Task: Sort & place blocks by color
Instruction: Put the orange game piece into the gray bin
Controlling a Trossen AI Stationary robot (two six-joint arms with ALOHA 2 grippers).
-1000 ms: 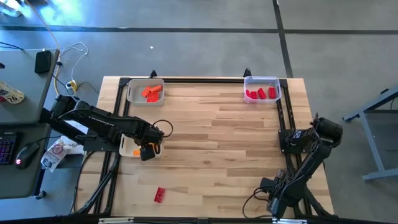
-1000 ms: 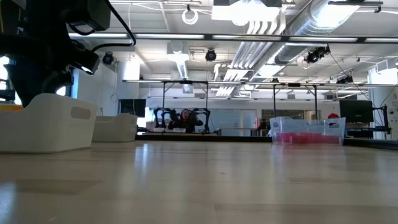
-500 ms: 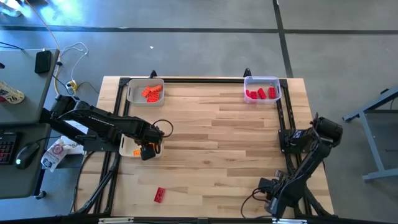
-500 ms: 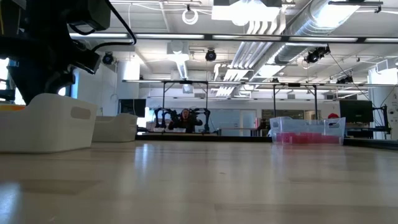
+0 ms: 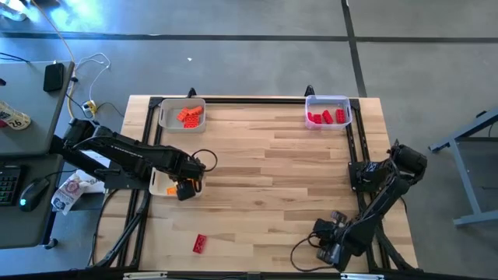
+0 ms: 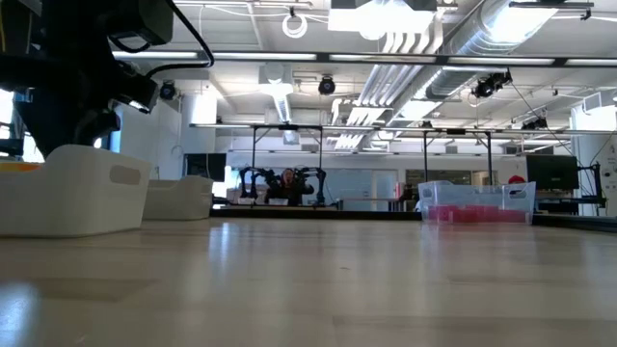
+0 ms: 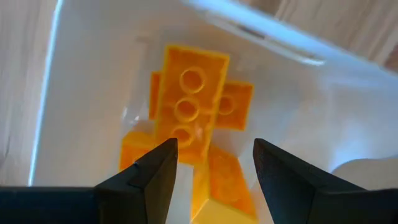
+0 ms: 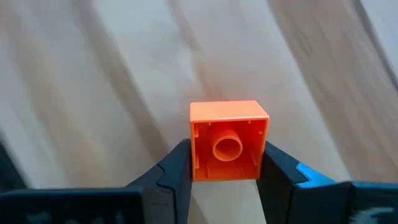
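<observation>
Held block: a small orange square plastic brick sat clamped between the right gripper's two dark fingers, its hollow underside with one round tube facing the wrist camera.
Right gripper: shut on that orange brick, low over the wooden table near its front right corner.
Handling: the brick looked light, rigid and smooth-sided (likely to slip or twist if pinched off-centre); its flat opposite side walls seemed the best hold, as gripped here.
Left gripper: the left gripper hung with fingers apart, holding nothing, just above the white plastic tray at the table's left edge.
Below it: yellow-orange studded bricks lay piled in that tray, directly under the gap between the fingers and not touching them.
Other blocks: orange bricks lay in the white tray at the back left, red bricks in the clear tray at the back right, and one red brick lay loose on the table near the front edge, well apart from both grippers.
</observation>
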